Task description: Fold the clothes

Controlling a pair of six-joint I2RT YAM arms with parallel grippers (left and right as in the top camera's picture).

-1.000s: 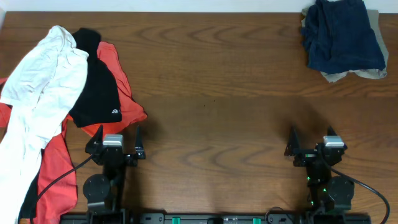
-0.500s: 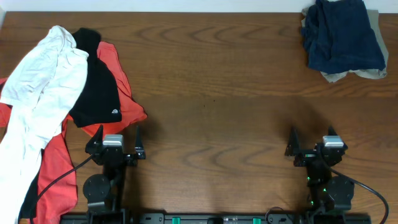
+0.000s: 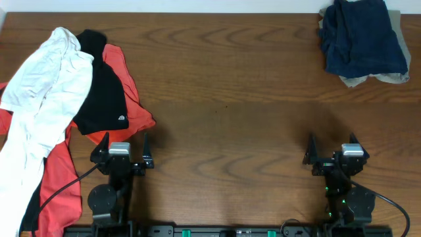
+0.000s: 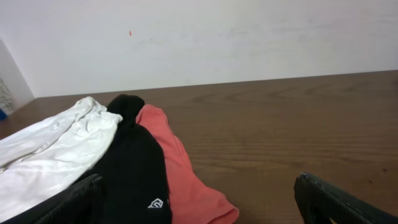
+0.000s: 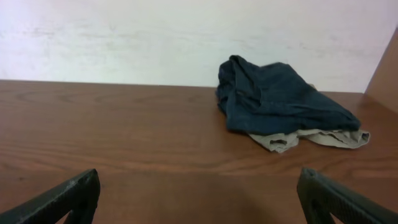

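Observation:
A loose pile lies at the table's left. A white T-shirt (image 3: 39, 105) is draped over a black shirt (image 3: 100, 92) with a small white logo, and both lie on an orange-red shirt (image 3: 128, 99). The left wrist view shows the white T-shirt (image 4: 50, 149), the black shirt (image 4: 134, 168) and the orange-red shirt (image 4: 180, 174). No lettering shows on the white one. My left gripper (image 3: 123, 146) is open and empty, just in front of the pile's right corner. My right gripper (image 3: 334, 147) is open and empty over bare wood at the front right.
A dark blue garment (image 3: 360, 38) lies bunched over a beige one (image 3: 368, 79) at the back right corner; the right wrist view shows the dark blue garment (image 5: 273, 99) too. The wooden table (image 3: 223, 99) meets a white wall (image 4: 199, 37) at the back.
The right arm has shifted very slightly to the right. Nothing else has moved.

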